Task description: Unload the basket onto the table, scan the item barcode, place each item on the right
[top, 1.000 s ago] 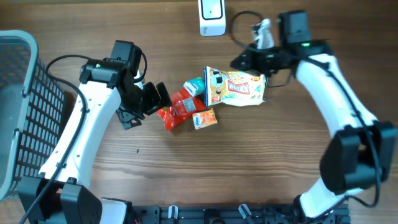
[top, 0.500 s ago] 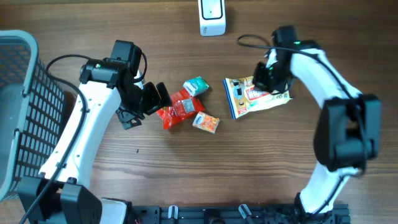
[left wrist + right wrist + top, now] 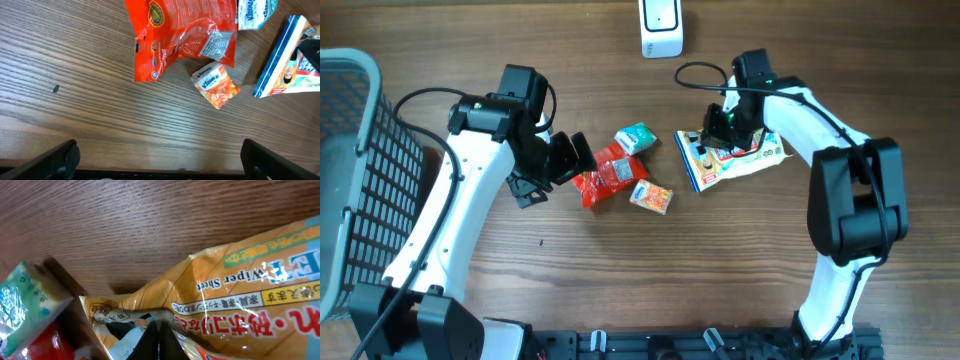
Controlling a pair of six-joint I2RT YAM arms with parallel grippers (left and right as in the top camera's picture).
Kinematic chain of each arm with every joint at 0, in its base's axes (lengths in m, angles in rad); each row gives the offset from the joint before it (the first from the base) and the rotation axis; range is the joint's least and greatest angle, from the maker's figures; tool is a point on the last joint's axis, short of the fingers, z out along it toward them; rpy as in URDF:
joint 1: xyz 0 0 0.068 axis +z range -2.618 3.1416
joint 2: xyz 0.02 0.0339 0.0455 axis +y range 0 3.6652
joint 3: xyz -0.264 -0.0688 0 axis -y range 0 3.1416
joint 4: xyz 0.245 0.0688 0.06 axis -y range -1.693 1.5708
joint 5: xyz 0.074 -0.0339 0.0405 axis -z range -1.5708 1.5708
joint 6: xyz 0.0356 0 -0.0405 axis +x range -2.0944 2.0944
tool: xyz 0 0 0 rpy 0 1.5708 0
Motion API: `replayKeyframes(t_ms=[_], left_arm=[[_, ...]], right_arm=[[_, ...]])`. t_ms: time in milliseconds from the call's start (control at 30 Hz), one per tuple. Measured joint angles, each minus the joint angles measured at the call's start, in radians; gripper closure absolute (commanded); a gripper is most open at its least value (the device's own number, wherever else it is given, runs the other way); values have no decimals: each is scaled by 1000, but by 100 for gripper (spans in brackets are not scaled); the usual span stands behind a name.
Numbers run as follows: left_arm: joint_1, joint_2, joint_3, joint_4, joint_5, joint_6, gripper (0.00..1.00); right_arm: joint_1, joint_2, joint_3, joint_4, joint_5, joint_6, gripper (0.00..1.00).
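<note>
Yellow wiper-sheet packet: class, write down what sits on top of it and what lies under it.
The right gripper, shut, pinches its top face. Around the packet the wooden table shows; anything directly beneath it is covered.

Before me, wood table (image 3: pixel 620 280) carries: red snack bag (image 3: pixel 603 180), teal Kleenex pack (image 3: pixel 636 137), orange Kleenex pack (image 3: pixel 651 197), wiper-sheet packet (image 3: pixel 748 160), white scanner (image 3: pixel 661 28).

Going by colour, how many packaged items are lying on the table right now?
red snack bag: 1
teal tissue pack: 1
orange tissue pack: 1
yellow wiper-sheet pack: 1
Total: 4
</note>
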State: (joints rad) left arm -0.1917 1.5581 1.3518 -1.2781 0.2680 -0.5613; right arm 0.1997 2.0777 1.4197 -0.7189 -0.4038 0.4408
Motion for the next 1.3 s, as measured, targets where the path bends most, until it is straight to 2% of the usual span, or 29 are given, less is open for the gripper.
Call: replayKeyframes(t_ms=[133,200,267,367,500,667,733,833,967,1133,1233,1300], left_arm=[[0,0,0,-1,0,0,0],[0,0,0,0,0,0,0],[0,0,0,0,0,0,0],[0,0,0,0,0,0,0],[0,0,0,0,0,0,0],[0,0,0,0,0,0,0],[0,0,0,0,0,0,0],[0,0,0,2,0,0,0],[0,0,0,0,0,0,0],[0,0,0,0,0,0,0],[0,0,0,0,0,0,0],[0,0,0,0,0,0,0]], right_arm=[[-26,-19,97,-199,2,-40,96],[-71,-95,148,-234,36,-46,96],[-125,-162,174,-238,104,-28,96],[-167,-165,133,-168,173,-11,96],[-154,-88,57,-119,264,46,96],[-179,-21,45,-116,387,79,96],[-188,-21,52,-182,429,79,96],[-219,-28,141,-372,478,78,96],[-225,-141,244,-509,477,26,96],[-220,-145,-61,-286,434,19,96],[-220,-144,-125,-266,431,37,96],[-219,-144,-124,-315,478,70,96]])
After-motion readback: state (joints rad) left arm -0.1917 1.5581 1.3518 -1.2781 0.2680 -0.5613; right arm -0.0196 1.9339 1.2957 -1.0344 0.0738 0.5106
